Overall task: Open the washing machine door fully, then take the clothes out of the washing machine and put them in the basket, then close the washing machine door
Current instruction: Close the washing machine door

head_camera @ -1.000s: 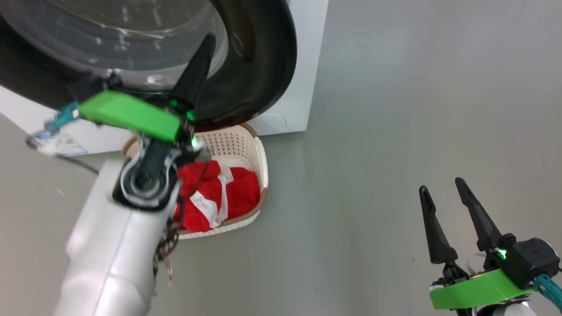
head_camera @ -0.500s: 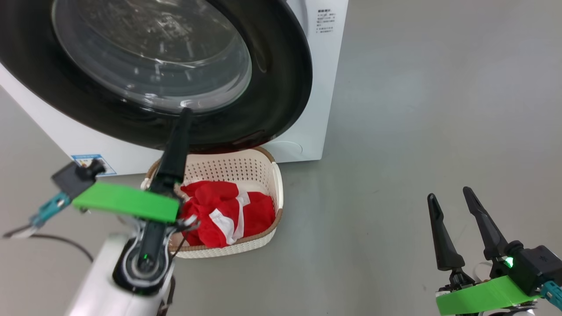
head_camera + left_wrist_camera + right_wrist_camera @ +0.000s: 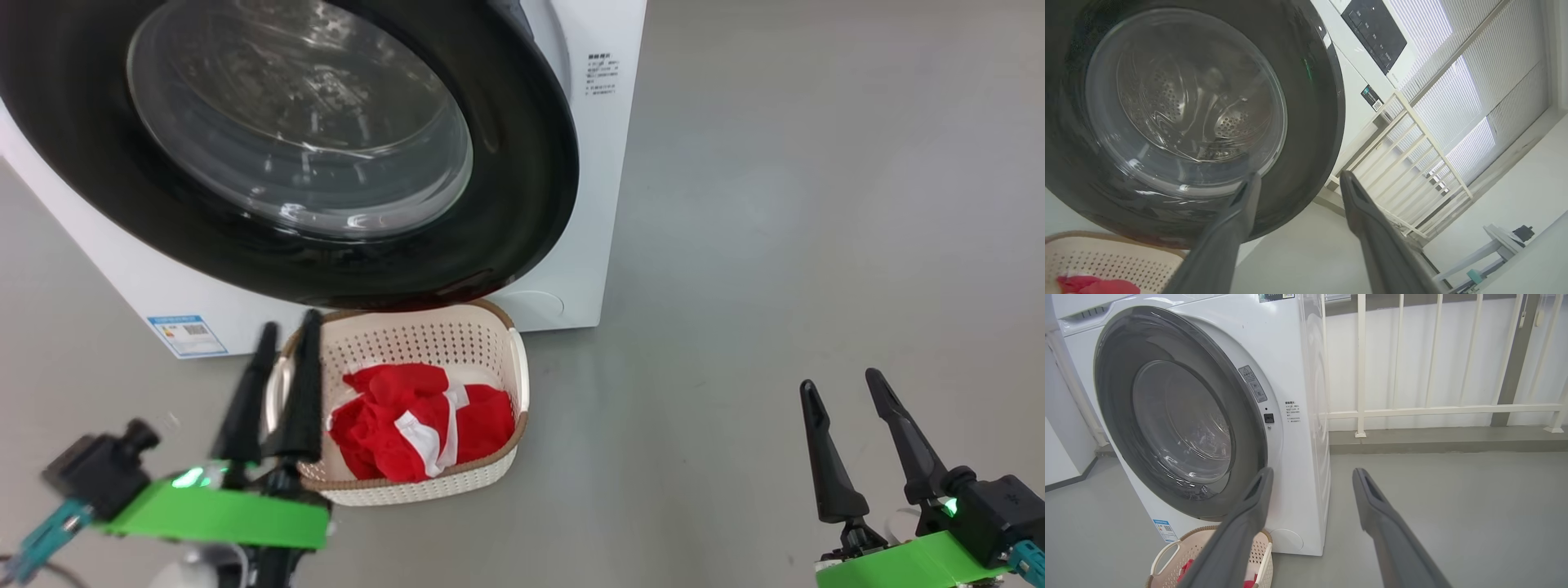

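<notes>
- Item: washing machine (image 3: 592,245), white front-loader standing on the grey floor (image 3: 775,204), small blue label (image 3: 186,333) low on its front.
- Item: washing machine door (image 3: 302,155), round, glossy black, with a bulging glass window. It stands ajar, its latch side out from the machine's front, and the steel drum (image 3: 1184,106) shows through the glass. No red fabric is visible in there.
- Note: in the right wrist view a small dark latch socket (image 3: 1268,417) sits uncovered on the white front just beside the door's edge. The door is not yet latched.
- Item: basket (image 3: 457,347), cream with a brown rim, on the floor directly in front of the machine, its back rim under the door's lower edge.
- Item: clothes (image 3: 408,420), red with white panels, bundled inside the basket and lying below its rim.
- Item: left gripper (image 3: 290,322), low beside the basket's left handle, jaws apart and holding nothing.
- Item: right gripper (image 3: 839,379), well to the right over bare floor, jaws spread wide and holding nothing.
- Step in hand, as judged: unloading is done and the last step, shutting the door, is near its end.
- Next move, as judged: a flat push on the door's black rim on the latch side until it seats, kept clear of the glass.
</notes>
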{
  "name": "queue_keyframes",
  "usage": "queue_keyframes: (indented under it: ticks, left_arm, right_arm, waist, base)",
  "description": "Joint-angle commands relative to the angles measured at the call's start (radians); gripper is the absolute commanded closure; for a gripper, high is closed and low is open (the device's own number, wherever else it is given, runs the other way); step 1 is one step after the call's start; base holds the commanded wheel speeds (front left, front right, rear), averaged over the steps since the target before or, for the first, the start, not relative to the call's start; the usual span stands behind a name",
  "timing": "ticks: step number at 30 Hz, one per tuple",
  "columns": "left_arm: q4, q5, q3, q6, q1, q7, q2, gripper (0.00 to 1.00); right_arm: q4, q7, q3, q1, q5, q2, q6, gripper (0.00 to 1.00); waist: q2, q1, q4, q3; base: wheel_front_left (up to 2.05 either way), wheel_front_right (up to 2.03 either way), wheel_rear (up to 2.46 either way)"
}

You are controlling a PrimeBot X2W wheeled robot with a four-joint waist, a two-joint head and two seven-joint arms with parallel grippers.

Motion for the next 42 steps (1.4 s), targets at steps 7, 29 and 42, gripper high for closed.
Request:
queue_keyframes:
  ticks: [7, 29, 42]
  left_arm:
    - [-0.133, 0.376, 0.125, 0.042, 0.106, -0.012, -0.016, 0.0]
    - [-0.123, 0.848, 0.195, 0.067, 0.256, -0.012, -0.09, 0.0]
    - [-0.107, 0.864, 0.226, 0.061, 0.288, -0.012, -0.114, 0.0]
  right_arm:
    - [-0.034, -0.006, 0.011, -0.005, -0.013, -0.014, 0.006, 0.0]
    - [-0.043, -0.006, -0.001, 0.013, -0.029, -0.014, 0.006, 0.0]
    - [-0.052, -0.006, -0.006, 0.024, -0.03, -0.014, 0.006, 0.0]
  waist:
    - [0.0, 0.0, 0.001, -0.018]
    - [0.0, 0.0, 0.0, -0.038]
    - [0.0, 0.0, 0.008, -0.041]
  base:
    - [0.0, 0.0, 0.0]
    - [0.0, 0.0, 0.0]
    - [0.0, 0.0, 0.0]
